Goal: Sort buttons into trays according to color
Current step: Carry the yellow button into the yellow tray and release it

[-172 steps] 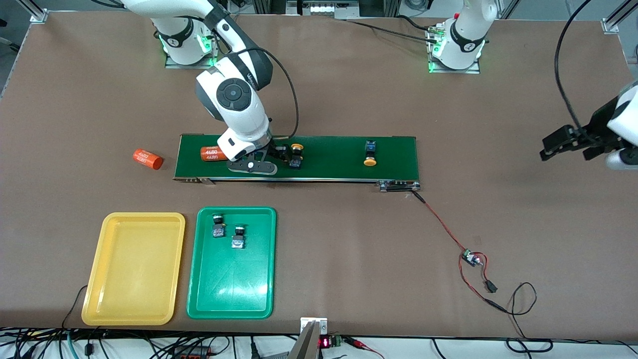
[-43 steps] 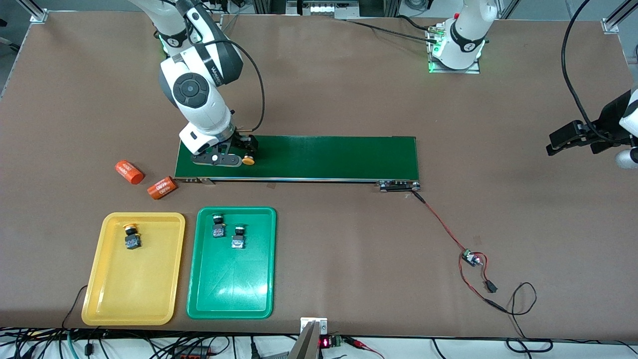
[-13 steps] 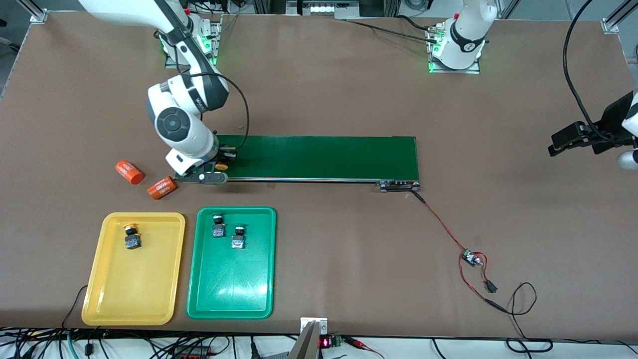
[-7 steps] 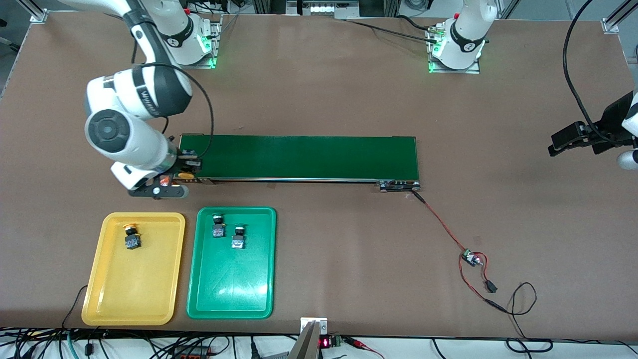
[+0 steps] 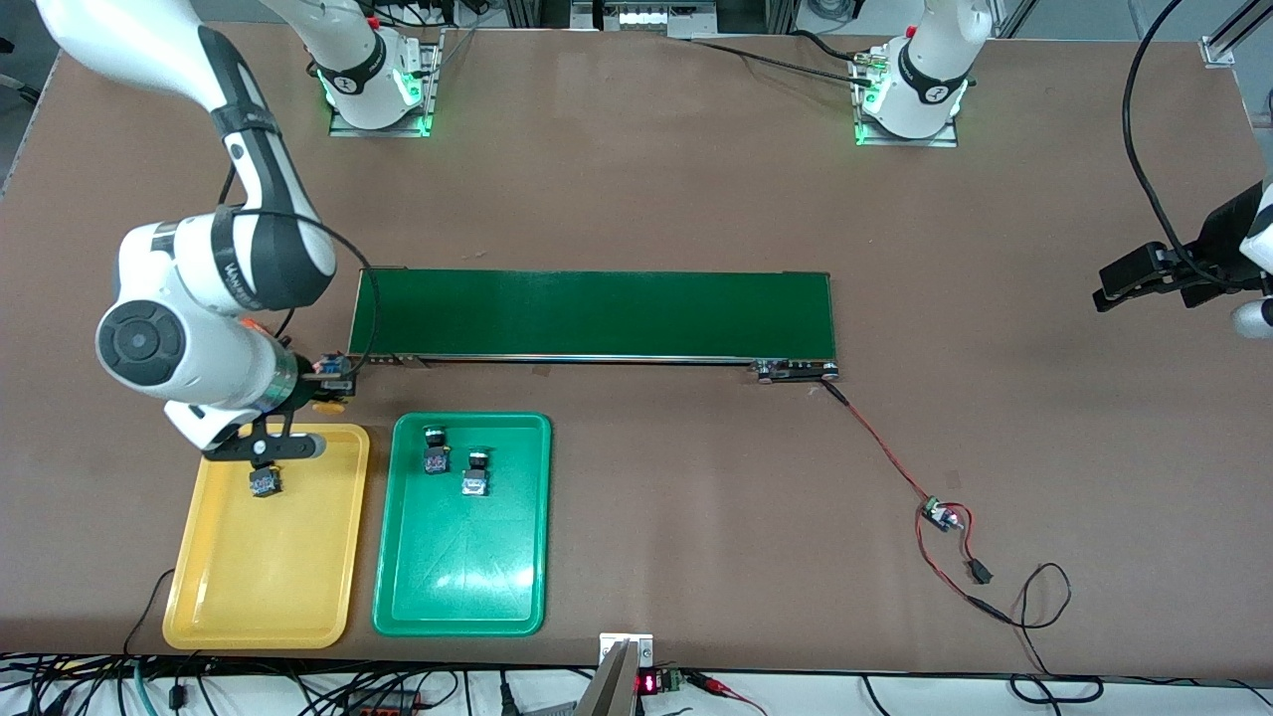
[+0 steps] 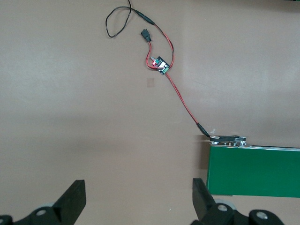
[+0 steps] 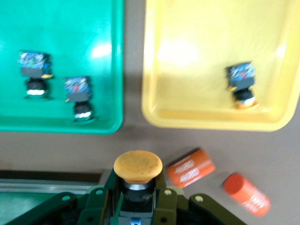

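Two orange cylinders [image 7: 191,167] lie beside the yellow tray [image 5: 189,587]. Right gripper [image 7: 136,199] clamps a yellow-capped button [image 7: 138,167]; left gripper [image 6: 138,206], jaws wide, waits.

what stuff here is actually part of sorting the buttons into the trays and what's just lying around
Part of the job:
- yellow-capped button, held in the shut right gripper
- yellow-capped button in the yellow tray
- two green-capped buttons in the green tray

Lying about:
- two orange 4680 cylinders
- conveyor belt
- small circuit board with its wires
- left gripper, open, waiting
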Tool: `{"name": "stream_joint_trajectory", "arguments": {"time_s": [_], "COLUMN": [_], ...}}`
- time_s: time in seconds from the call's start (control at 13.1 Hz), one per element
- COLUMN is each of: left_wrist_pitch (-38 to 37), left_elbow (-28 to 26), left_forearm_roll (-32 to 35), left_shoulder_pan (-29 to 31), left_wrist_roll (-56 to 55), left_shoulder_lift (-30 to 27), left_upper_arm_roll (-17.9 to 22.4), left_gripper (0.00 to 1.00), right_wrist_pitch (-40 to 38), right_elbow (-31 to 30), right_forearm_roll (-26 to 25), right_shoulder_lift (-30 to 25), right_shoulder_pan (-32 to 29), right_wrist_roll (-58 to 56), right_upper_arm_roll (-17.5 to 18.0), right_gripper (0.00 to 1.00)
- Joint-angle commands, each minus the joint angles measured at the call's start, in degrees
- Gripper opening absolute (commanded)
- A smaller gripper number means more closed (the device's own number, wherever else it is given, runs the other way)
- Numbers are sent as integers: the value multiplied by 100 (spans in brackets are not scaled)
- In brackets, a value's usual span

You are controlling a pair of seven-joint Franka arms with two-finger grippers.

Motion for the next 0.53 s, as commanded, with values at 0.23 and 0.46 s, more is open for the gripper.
{"name": "stream_joint_trajectory", "arguments": {"time_s": [0.23, 0.46], "left_wrist_pitch": [42, 51], "left_elbow": [-15, -15], "left_forearm_roll": [-38, -38], "left_shoulder_pan": [-7, -16], "left_wrist_roll": [50, 50], "left_shoulder_lift": [-29, -29], "left_upper_arm_roll": [7, -2], "left_gripper": [100, 100], "right_wrist_pitch": [985, 1564], "right_elbow": [674, 1053], "right_forearm_roll": [453, 497], "right_shoulder_lift": [947, 1527], "right_shoulder_pan": [-178, -214], "right_wrist_roll": [-1125, -1125], "right_upper_arm_roll": [-643, -644], "right_gripper": [10, 9]}}
